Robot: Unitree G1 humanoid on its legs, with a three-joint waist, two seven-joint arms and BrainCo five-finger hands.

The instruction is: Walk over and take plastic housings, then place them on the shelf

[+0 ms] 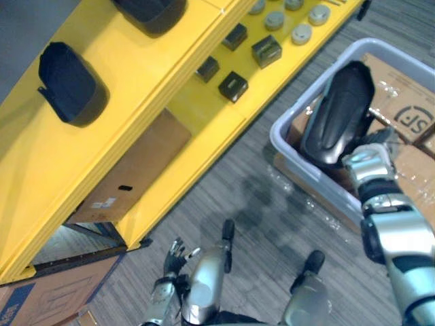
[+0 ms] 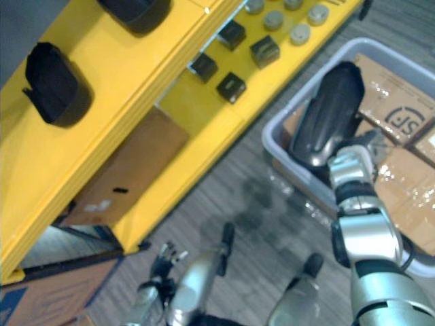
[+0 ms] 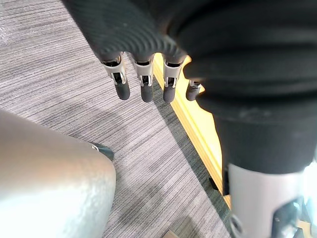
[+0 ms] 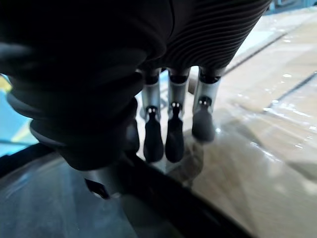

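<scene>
**Left eye view.** A yellow shelf [image 1: 170,75] runs slantwise across the left and top. Two black housings [image 1: 68,85] lie on its upper level, well apart, the farther one cut by the top edge. The lower level carries four small black boxes [image 1: 233,86] and five grey round caps [image 1: 301,34]. A large cardboard box stands on the shelf's lower level. To the right, apart from the shelf, a pale grey bin [image 1: 279,139] stands on the striped carpet [image 1: 258,197]. It holds cardboard boxes [image 1: 401,102] under clear film, and I cannot count them. A third housing [image 1: 336,115] stands tilted in the bin by its near wall, its upper end above the rim. The right hand [image 1: 370,159] is at its lower end. The left hand [image 1: 173,261] hangs low over the carpet, near the shelf's foot.

**Right eye view.** The layout and the counts are the same: three housings in all, four boxes, five caps, one bin. Open carpet lies between the bin and the shelf.

**Left wrist view.** The left hand's fingers [image 3: 145,87] hang loose and nearly straight, holding nothing, over the carpet beside the shelf's yellow edge.

**Right wrist view.** The right hand's ribbed cover sits over the filmed cardboard, with the third housing's dark glossy rim just beside it. I cannot tell whether this hand grips the housing.
</scene>
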